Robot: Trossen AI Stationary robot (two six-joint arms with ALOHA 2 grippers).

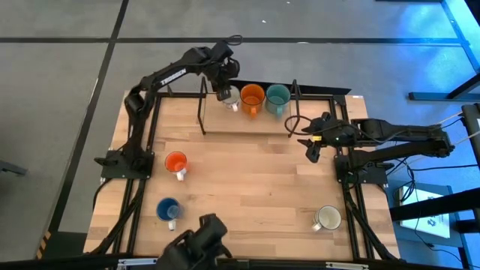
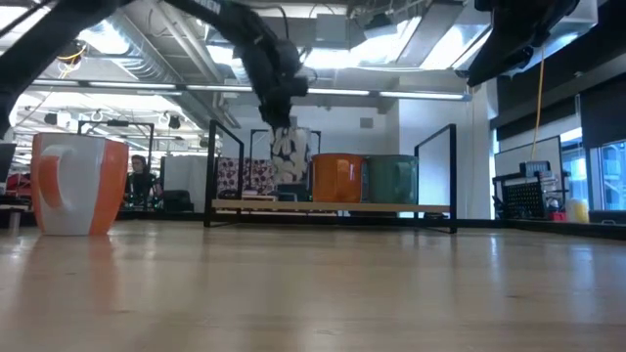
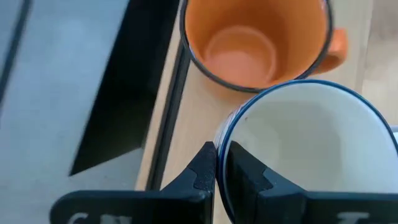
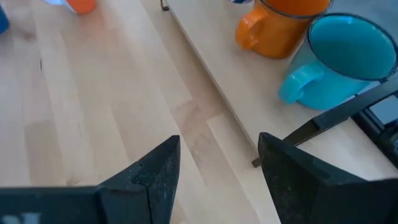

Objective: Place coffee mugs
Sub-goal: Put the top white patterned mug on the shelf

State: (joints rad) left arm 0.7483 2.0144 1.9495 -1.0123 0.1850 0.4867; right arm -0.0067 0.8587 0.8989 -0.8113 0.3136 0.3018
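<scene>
Three mugs sit on the rack (image 1: 247, 127): the left end effector (image 1: 227, 95) pinches the white mug's (image 1: 231, 97) rim, the larger orange mug (image 1: 252, 98) and teal mug (image 1: 277, 97) just beside. The right end effector (image 1: 310, 147), fingers spread, hovers nearby over the tabletop (image 1: 255, 187).

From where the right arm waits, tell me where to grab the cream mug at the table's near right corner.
Judging by the high view, the cream mug stands upright, mouth open upward, its handle toward the table's middle. Bring the open right end effector straight down and pinch the rim wall on the side away from the handle; nothing stands close around it.
</scene>
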